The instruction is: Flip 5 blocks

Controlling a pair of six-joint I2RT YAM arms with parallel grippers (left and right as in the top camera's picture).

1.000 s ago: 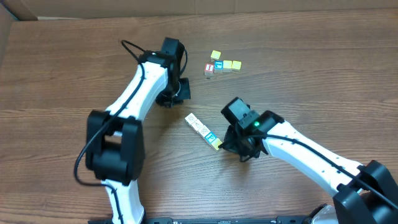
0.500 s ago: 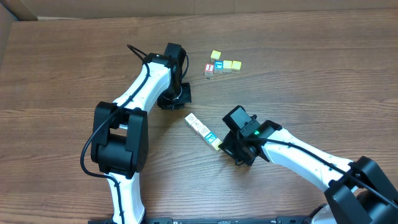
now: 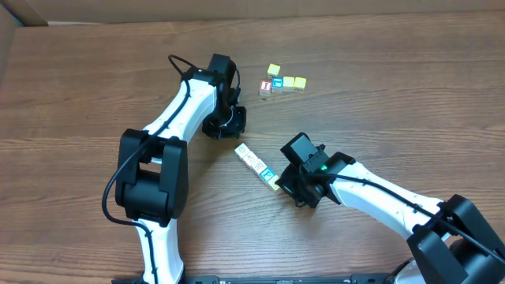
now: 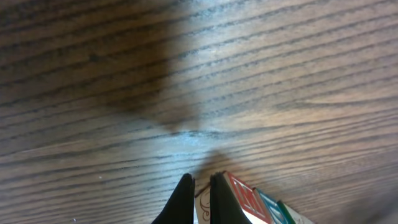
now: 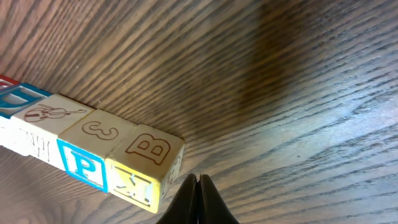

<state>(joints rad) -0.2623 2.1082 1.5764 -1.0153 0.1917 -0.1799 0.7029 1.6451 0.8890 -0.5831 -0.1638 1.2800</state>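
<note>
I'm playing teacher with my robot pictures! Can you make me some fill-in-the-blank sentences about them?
Both the left gripper and right gripper are ___. The end block nearest the right gripper shows ___ on top. Its neighbour has a blue ___ on its side.
Missing: shut, B, P.

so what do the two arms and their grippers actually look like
Both arms are alike: the left arm and right arm have white tube-like links joined by bulky black joint housings. A thin black cable loops off the left arm, and a green light glows on the right arm's black wrist. The fingers are dark, slim and taper to points.
</note>
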